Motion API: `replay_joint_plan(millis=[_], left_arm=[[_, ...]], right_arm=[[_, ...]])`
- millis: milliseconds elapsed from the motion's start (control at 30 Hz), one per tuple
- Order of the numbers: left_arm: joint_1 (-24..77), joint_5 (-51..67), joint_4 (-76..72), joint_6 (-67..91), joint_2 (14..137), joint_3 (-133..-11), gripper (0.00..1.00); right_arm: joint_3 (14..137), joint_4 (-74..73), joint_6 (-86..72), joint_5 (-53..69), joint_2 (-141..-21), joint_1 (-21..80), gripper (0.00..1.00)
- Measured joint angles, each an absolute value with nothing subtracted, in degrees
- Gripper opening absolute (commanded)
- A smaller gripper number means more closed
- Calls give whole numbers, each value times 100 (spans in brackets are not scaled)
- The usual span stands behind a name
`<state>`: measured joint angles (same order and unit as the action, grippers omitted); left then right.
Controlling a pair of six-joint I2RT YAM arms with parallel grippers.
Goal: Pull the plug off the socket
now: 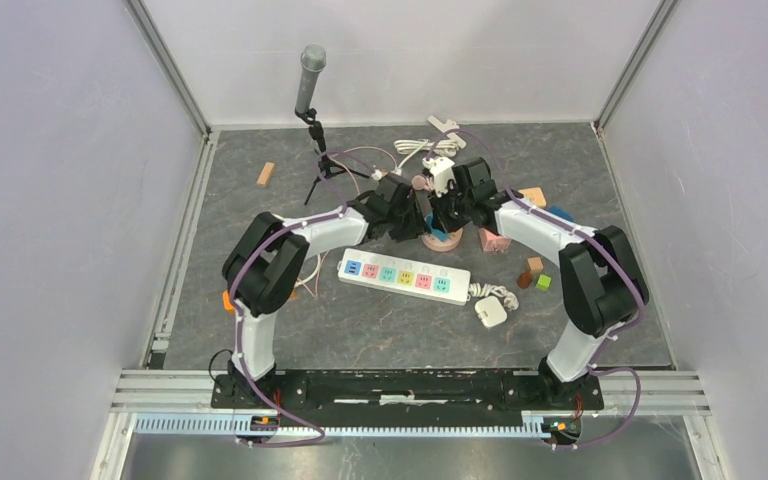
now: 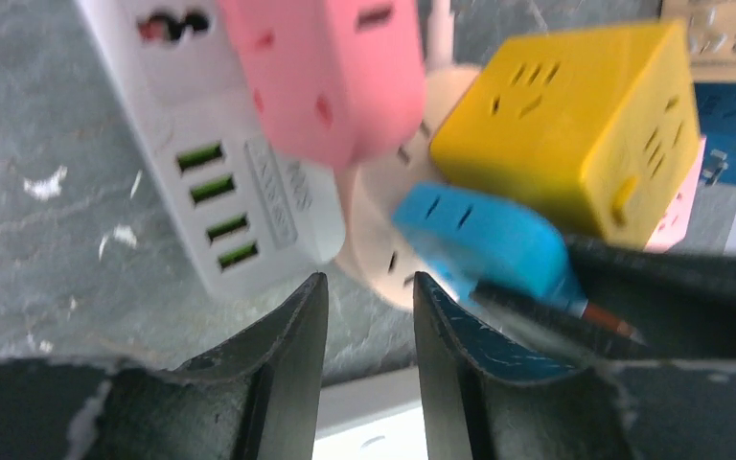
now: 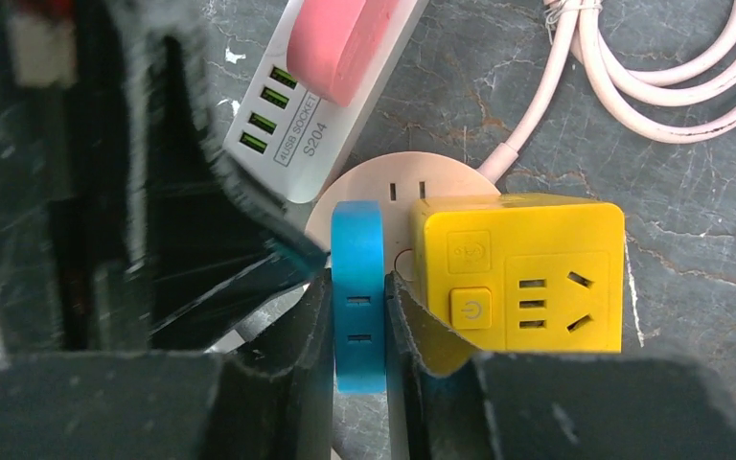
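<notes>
Blue plug (image 3: 358, 240) sat in round pink socket (image 3: 441, 172) on tabletop, beside yellow adapter (image 3: 522, 273); right hand (image 3: 358, 292) pinched plug; left hand (image 2: 369, 292) spread, nothing between fingers, close by socket; grip done, plug apparently seated, pull-off remained.

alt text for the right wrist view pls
The right end effector grips a blue plug standing in a round beige socket, beside a yellow cube adapter. A white USB strip with a pink plug lies upper left; pink cable loops upper right.
</notes>
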<state>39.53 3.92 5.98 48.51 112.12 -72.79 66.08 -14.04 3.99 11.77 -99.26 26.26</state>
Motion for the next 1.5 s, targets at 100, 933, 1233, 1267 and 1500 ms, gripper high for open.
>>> replay_joint_plan(millis=[100,933,1233,1267,1500], left_arm=[[3964,209,687,4845,11459,-7647,40],[4209,25,287,4825,11611,-7463,25],[4209,73,281,4845,11609,-7461,24],[4209,102,276,4851,11611,-7461,24],[4219,217,242,4856,11631,-7461,24]], right_arm=[[6504,-1332,327,1173,-9854,2626,0],[6316,-1253,60,1214,-9714,2578,0],[6274,-1273,285,792,-9629,2779,0],[6274,-1302,281,812,-9620,2759,0],[6276,-1398,217,803,-9598,2738,0]])
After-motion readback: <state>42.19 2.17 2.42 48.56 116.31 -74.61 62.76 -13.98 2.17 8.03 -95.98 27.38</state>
